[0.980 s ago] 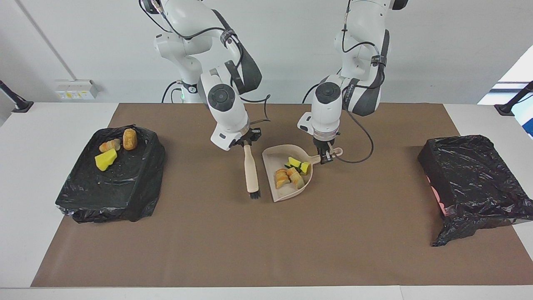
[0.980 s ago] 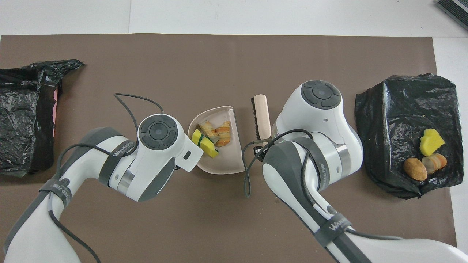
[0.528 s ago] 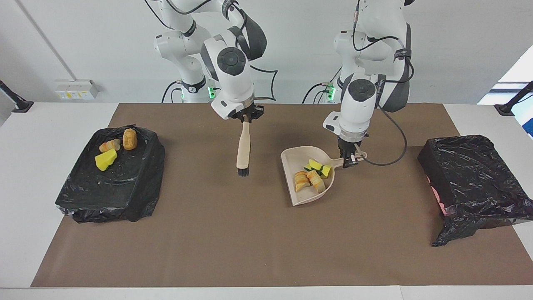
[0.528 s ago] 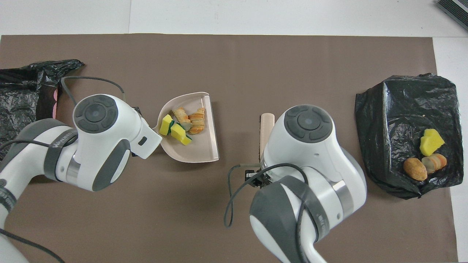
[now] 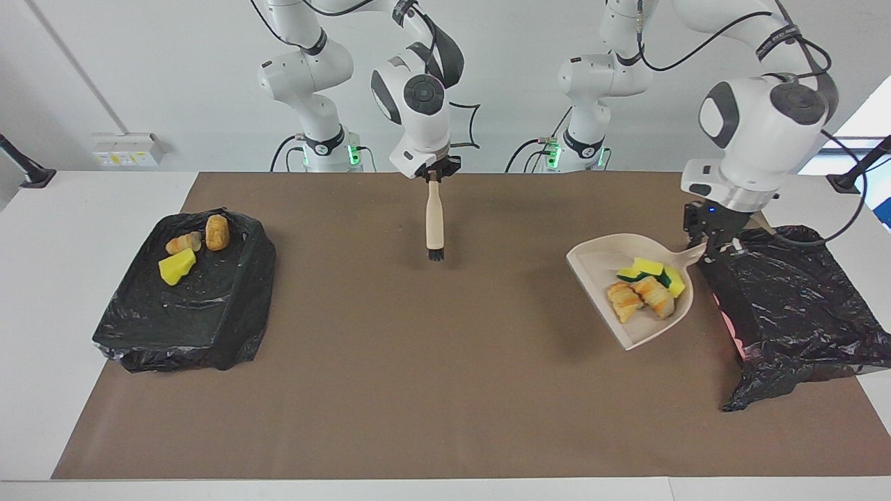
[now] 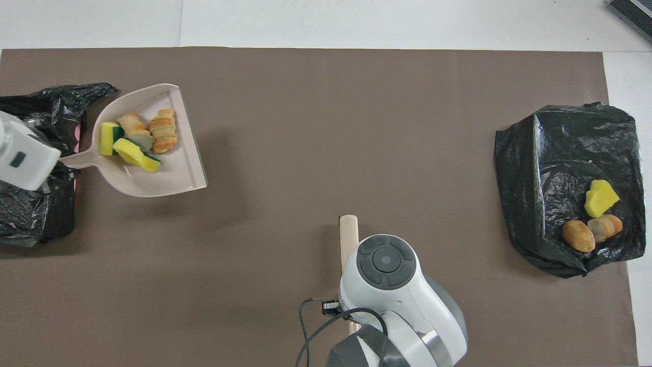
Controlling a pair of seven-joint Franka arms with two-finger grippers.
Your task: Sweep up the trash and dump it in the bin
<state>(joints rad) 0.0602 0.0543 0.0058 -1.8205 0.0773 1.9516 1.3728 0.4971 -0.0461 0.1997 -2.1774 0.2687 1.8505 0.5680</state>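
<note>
My left gripper [image 5: 711, 252] is shut on the handle of the beige dustpan [image 5: 630, 327], held in the air over the mat beside the edge of the black-bagged bin [image 5: 793, 306] at the left arm's end. The trash in the pan is yellow spongy chunks [image 5: 651, 267] and striped bread pieces [image 5: 639, 296]; it also shows in the overhead view [image 6: 137, 140], in the dustpan [image 6: 153, 176]. My right gripper [image 5: 433, 174] is shut on the beige brush [image 5: 435, 223], which hangs bristles down over the mat near the robots; its handle [image 6: 349, 234] shows in the overhead view.
A second black-bagged bin [image 5: 188, 313] stands at the right arm's end, with a yellow chunk [image 5: 176, 266] and two bread pieces [image 5: 217, 232] on it. It also shows in the overhead view [image 6: 565, 153]. A brown mat [image 5: 418, 383] covers the table.
The left arm has lifted the loaded dustpan off the mat and carried it to the bin at its end. The right arm has drawn the brush back toward the robots.
</note>
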